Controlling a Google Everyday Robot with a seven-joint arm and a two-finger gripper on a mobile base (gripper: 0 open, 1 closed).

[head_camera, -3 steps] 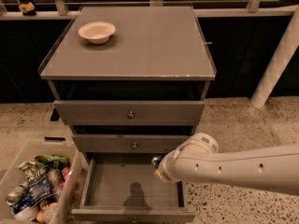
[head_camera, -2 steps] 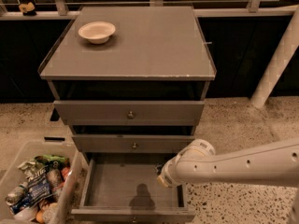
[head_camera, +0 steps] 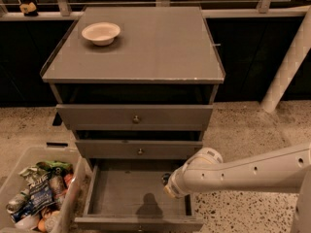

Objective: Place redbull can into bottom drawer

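The bottom drawer (head_camera: 121, 194) is pulled out, showing its plain grey floor and low side walls. My gripper (head_camera: 168, 184) is at the end of the white arm (head_camera: 243, 171), which reaches in from the right. It hangs over the right part of the drawer, well above the floor. It casts a dark shadow on the drawer floor (head_camera: 148, 207). The redbull can is not visible; the wrist hides whatever the gripper holds.
A cream bowl (head_camera: 100, 33) sits on the cabinet top (head_camera: 155, 47). Two shut drawer fronts with knobs (head_camera: 135, 119) (head_camera: 140, 151) are above the open drawer. A clear bin of snack packets (head_camera: 41, 198) stands at the left. A white pillar (head_camera: 289, 62) stands at the right.
The arm has sunk a little, bringing the gripper lower over the open drawer. Its shadow on the drawer floor has moved with it.
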